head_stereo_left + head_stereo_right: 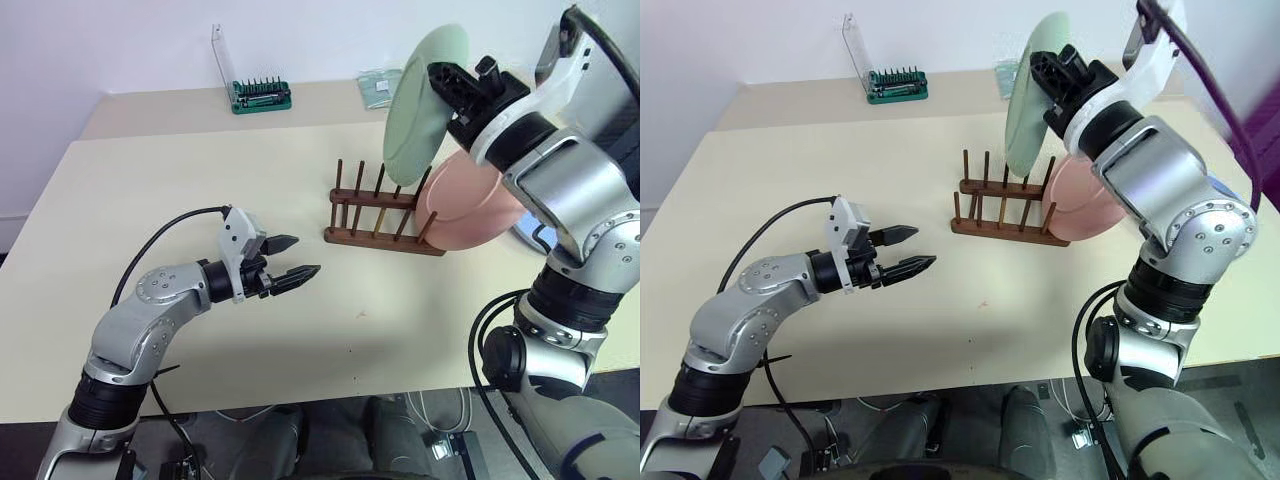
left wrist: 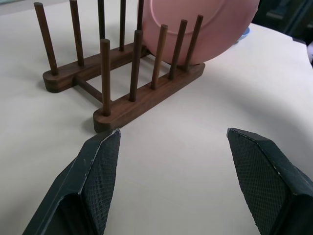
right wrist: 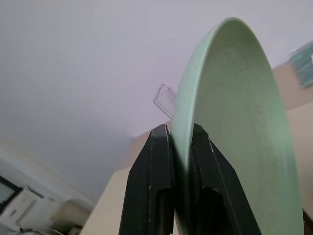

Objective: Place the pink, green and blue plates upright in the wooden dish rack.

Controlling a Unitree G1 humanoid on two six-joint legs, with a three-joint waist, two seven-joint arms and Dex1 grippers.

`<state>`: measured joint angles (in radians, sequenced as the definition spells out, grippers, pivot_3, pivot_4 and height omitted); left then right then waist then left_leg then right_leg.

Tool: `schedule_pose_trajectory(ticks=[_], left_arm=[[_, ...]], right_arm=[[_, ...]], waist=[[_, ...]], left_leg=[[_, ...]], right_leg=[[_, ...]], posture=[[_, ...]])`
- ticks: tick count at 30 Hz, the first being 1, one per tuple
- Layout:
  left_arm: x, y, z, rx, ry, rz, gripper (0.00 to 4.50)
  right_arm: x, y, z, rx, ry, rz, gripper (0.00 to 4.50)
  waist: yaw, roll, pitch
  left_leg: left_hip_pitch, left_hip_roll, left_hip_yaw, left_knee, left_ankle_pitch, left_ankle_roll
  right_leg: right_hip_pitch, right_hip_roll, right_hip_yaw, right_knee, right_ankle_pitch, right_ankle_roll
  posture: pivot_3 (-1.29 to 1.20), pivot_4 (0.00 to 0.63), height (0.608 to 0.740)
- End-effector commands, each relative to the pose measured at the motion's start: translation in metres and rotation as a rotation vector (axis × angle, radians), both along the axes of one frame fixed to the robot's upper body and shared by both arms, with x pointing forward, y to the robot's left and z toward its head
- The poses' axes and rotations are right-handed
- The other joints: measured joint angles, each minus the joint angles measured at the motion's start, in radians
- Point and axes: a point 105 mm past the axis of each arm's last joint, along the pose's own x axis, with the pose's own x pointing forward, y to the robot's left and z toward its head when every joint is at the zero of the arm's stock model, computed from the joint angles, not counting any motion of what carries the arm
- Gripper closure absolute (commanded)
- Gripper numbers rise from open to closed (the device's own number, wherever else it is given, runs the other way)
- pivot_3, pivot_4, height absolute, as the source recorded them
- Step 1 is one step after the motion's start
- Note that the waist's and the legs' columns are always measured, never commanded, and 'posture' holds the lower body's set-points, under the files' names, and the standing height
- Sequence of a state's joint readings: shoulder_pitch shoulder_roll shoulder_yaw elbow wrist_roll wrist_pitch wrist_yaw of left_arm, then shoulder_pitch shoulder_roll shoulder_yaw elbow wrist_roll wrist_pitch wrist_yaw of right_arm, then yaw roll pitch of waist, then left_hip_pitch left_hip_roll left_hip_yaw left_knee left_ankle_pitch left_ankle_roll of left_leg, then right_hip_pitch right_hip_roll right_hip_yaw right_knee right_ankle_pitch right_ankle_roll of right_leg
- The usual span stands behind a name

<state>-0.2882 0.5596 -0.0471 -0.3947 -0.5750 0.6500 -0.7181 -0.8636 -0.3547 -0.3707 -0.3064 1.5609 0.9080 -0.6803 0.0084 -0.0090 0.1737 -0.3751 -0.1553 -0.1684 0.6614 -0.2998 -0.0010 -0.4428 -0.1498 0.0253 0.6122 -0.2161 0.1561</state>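
Step in hand: second plate. Right end effector (image 3: 182,147) clamps the green plate (image 1: 428,100) by its rim, edge-on above the wooden dish rack (image 1: 380,215). Pink plate (image 1: 470,205) already slotted at the rack's right end. Left end effector (image 1: 290,260) open, empty. Next: lower the plate into a free slot beside the pink one.

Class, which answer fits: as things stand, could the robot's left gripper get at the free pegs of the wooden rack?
Probably yes. The left gripper hangs open over bare table, facing the wooden rack, with nothing between them. The pink plate stands at the rack's far end, so the near pegs are free.
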Motion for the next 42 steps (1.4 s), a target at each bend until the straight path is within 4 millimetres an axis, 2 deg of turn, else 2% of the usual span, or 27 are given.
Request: schedule_pose_trajectory(ticks=[1,13,18,22,25,28,31,34,37,38,41,42], left_arm=[[-0.001,0.000,0.006,0.009,-0.028,-0.011,0.90],[0.000,0.001,0.007,0.017,-0.028,-0.018,0.90],[-0.001,0.000,0.007,0.017,-0.030,-0.017,0.90],[0.000,0.000,0.007,0.015,-0.034,-0.012,0.90],[0.000,0.000,0.007,0.015,-0.035,-0.010,0.90],[-0.001,0.001,0.007,0.014,-0.034,-0.009,0.90],[-0.001,0.000,0.007,0.013,-0.034,-0.010,0.90],[0.000,0.000,0.007,0.012,-0.032,-0.015,0.90],[0.000,-0.001,0.007,0.013,-0.032,-0.029,0.90],[0.000,-0.003,0.007,0.018,-0.035,-0.040,0.90],[0.000,-0.008,0.009,0.028,-0.049,-0.068,0.90],[0.001,-0.009,0.011,0.025,-0.052,-0.075,0.90]], right_arm=[[-0.008,-0.003,0.010,0.043,-0.013,-0.035,4.40],[-0.001,-0.005,-0.022,0.107,0.134,-0.066,4.40],[0.011,-0.007,-0.043,0.074,0.193,-0.090,4.40],[0.014,-0.006,-0.048,0.028,0.186,-0.084,4.40],[0.015,-0.007,-0.045,0.004,0.164,-0.089,3.42],[0.013,-0.012,-0.036,-0.139,0.090,-0.129,2.05],[0.009,-0.016,-0.026,-0.301,0.004,-0.137,2.05],[-0.012,-0.024,0.001,-0.576,-0.184,-0.113,2.05],[-0.027,-0.043,0.016,-0.779,-0.313,-0.143,2.05],[-0.030,-0.060,0.020,-0.816,-0.325,-0.171,2.05],[-0.048,-0.120,0.021,-0.932,-0.276,-0.245,1.19],[-0.057,-0.137,0.021,-0.942,-0.260,-0.263,0.77]], waist=[[0.000,0.000,0.000],[0.000,0.000,0.000],[-0.001,0.000,0.000],[-0.001,0.001,0.001],[-0.001,0.001,0.001],[0.001,0.001,0.001],[0.002,0.001,0.001],[0.004,0.002,0.001],[0.005,0.003,0.002],[0.006,0.002,0.002],[0.011,0.001,0.002],[0.015,0.002,0.002]], left_leg=[[0.000,0.000,0.000,0.000,0.000,0.000],[0.000,0.000,0.000,0.000,0.000,0.000],[0.000,0.000,0.000,0.000,0.000,0.000],[0.000,0.000,0.000,0.000,0.000,0.000],[0.000,0.000,0.000,0.000,0.000,0.000],[0.000,0.000,0.000,0.000,0.000,0.000],[0.000,0.000,0.000,0.000,0.000,0.000],[0.000,0.000,0.000,0.000,0.000,0.000],[-0.001,-0.001,0.000,0.000,-0.001,0.002],[-0.001,0.000,0.001,0.000,-0.001,0.002],[-0.001,-0.001,0.001,0.002,-0.002,0.004],[0.000,-0.001,0.002,0.002,-0.003,0.005]], right_leg=[[0.000,0.000,0.000,0.000,0.000,0.000],[0.000,0.000,0.000,0.000,0.000,0.000],[0.000,0.000,0.000,0.000,0.000,0.000],[0.000,0.000,0.000,0.000,0.000,0.000],[0.000,0.000,0.000,0.000,0.000,0.000],[0.000,0.000,0.000,0.000,0.000,0.000],[0.000,0.000,0.000,0.000,0.000,0.000],[0.000,0.000,0.000,-0.001,0.000,0.000],[0.000,0.000,-0.001,-0.002,0.000,0.001],[0.001,0.000,-0.001,-0.003,0.000,0.001],[0.004,-0.001,-0.002,-0.005,0.000,0.001],[0.005,-0.001,-0.002,-0.005,0.000,0.001]], posture=[[0.00,0.150,0.740],[0.00,0.150,0.740],[0.00,0.150,0.740],[0.00,0.150,0.740],[0.00,0.150,0.740],[0.00,0.150,0.740],[0.00,0.150,0.740],[0.00,0.150,0.740],[0.00,0.150,0.740],[0.00,0.150,0.740],[0.00,0.150,0.740],[0.00,0.150,0.740]])
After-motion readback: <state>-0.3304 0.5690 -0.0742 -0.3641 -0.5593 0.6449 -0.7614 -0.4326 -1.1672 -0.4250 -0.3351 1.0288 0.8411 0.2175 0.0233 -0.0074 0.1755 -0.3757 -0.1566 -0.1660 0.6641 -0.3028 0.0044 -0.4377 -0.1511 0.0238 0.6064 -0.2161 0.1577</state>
